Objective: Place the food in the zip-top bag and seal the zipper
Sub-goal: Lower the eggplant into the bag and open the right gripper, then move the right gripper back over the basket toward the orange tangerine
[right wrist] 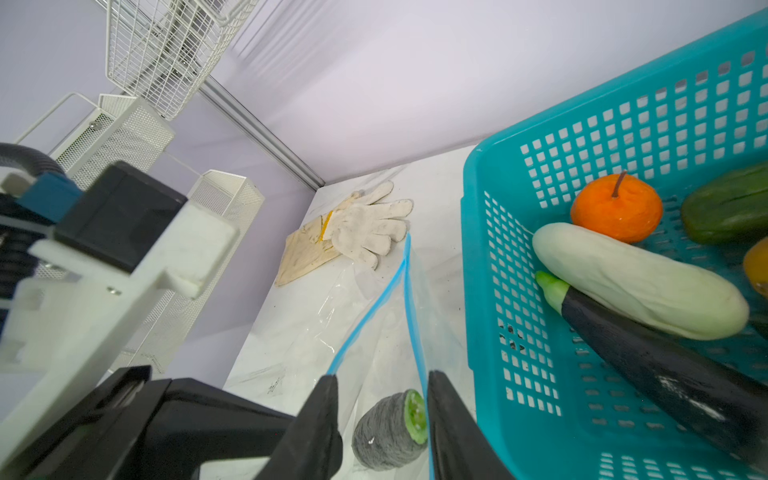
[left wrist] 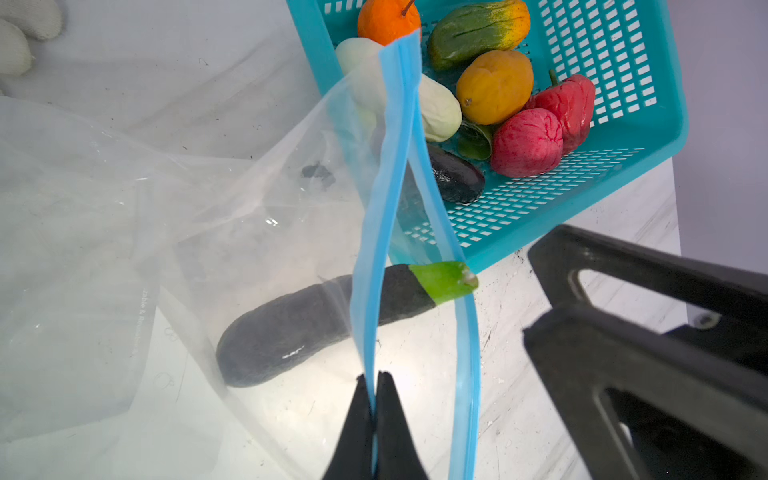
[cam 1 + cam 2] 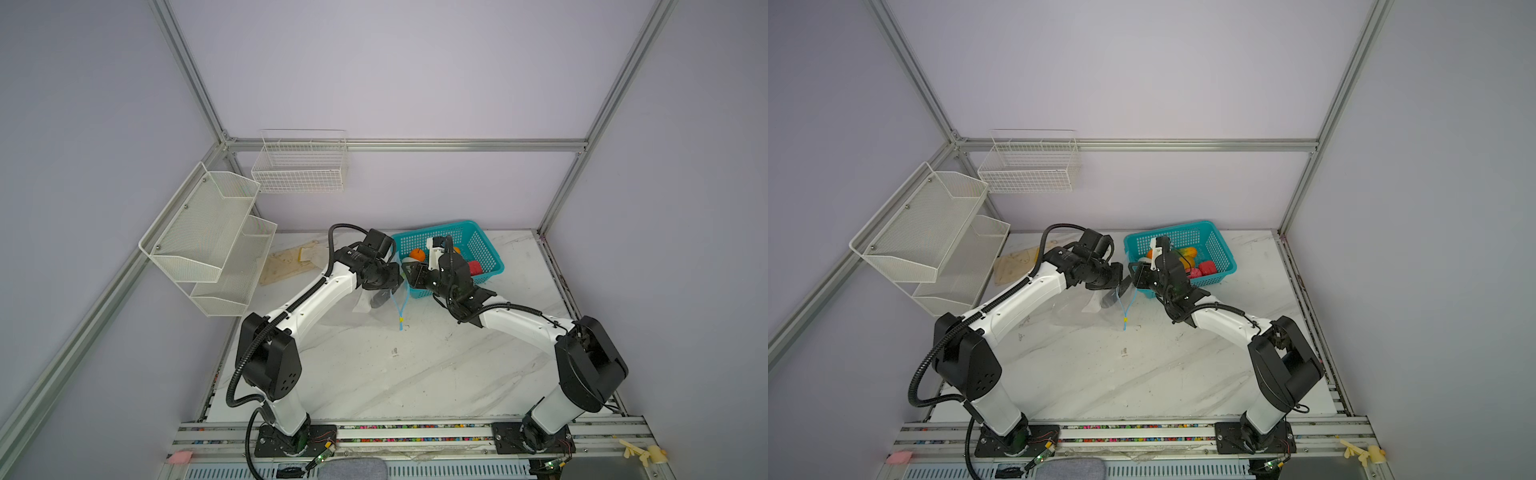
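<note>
Left end effector (image 2: pixel 372 384) clamps the zipper (image 2: pixel 384 208) while the eggplant (image 2: pixel 291 328) points its green stem toward the basket (image 2: pixel 540 232).

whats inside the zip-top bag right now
One dark eggplant lies in the zip-top bag, green stem at the zipper. The bag's crumpled far end is empty.

Both top views look steeply down from the near edge over the whole surface (image 3: pixel 374 374). Wrist views sit close behind their jaws, sharing the basket (image 2: pixel 540 222) and zipper (image 2: pixel 390 166).
</note>
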`<act>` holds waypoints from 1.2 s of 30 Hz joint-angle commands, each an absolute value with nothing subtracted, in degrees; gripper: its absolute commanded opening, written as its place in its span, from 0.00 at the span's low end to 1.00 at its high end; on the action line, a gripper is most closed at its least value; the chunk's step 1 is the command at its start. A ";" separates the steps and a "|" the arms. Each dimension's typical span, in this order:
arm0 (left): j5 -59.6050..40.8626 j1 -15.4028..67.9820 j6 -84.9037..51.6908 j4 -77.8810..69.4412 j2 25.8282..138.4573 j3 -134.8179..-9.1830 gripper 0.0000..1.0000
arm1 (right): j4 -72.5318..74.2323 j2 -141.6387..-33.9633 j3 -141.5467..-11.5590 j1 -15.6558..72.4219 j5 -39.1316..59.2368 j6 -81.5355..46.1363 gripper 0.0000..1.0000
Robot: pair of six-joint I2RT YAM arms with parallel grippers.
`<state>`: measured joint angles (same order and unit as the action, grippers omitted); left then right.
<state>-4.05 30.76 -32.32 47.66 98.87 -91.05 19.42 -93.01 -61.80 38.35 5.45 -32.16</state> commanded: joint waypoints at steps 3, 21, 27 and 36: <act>-3.21 30.16 -32.34 47.09 94.44 -92.68 0.00 | 15.02 -90.81 -64.98 38.85 5.09 -31.82 0.40; -1.19 29.49 -31.80 52.92 92.45 -94.17 0.00 | -2.21 -96.37 -77.00 30.36 8.81 -22.05 0.45; -2.54 29.53 -31.54 51.86 94.59 -94.89 0.00 | -8.12 -103.99 -83.50 26.24 14.23 -10.24 0.47; -4.54 29.52 -30.52 51.59 98.84 -97.28 0.00 | -16.08 -111.63 -93.15 23.01 12.57 -1.20 0.49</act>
